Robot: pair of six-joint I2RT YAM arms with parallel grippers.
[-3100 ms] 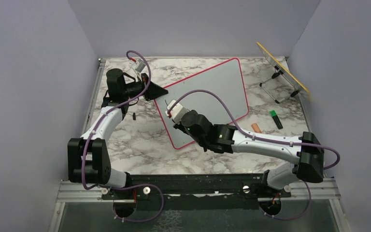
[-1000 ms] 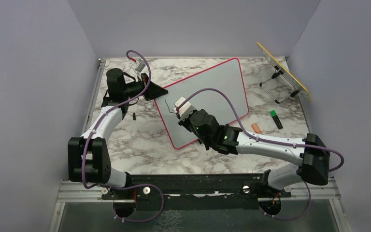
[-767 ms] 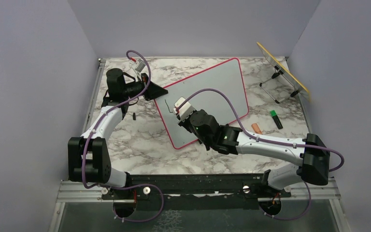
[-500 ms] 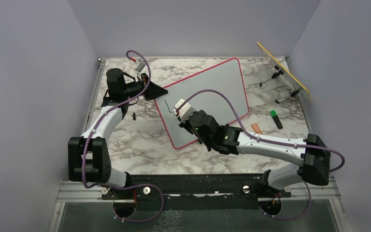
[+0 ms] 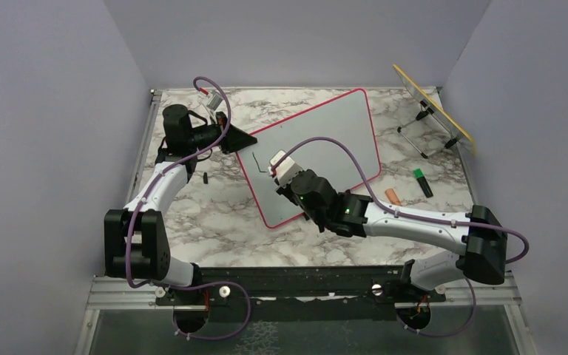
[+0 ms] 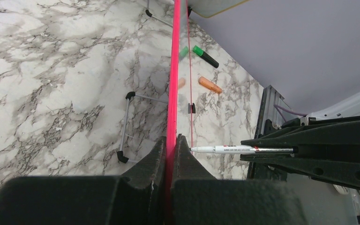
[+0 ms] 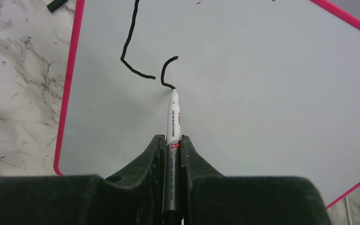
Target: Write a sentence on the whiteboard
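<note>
Across the middle of the overhead view stands the large rectangular whiteboard with a thin pink-red frame [image 5: 333, 133]. The left gripper [image 6: 171, 140] is pinched onto its upper-left edge, I'd say to steady it against the pen's push. Meanwhile the right gripper [image 7: 171, 138] is clamped on a slim white marker [image 7: 172, 117], tip touching the board near its left edge, where the sentence [image 7: 122, 59] is just an L and a curl, barely begun.

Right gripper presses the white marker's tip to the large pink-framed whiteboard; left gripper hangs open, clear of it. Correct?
No: the left wrist view shows the left gripper shut on the pink-red frame of the large whiteboard. The right gripper does press the white marker to it.
</note>
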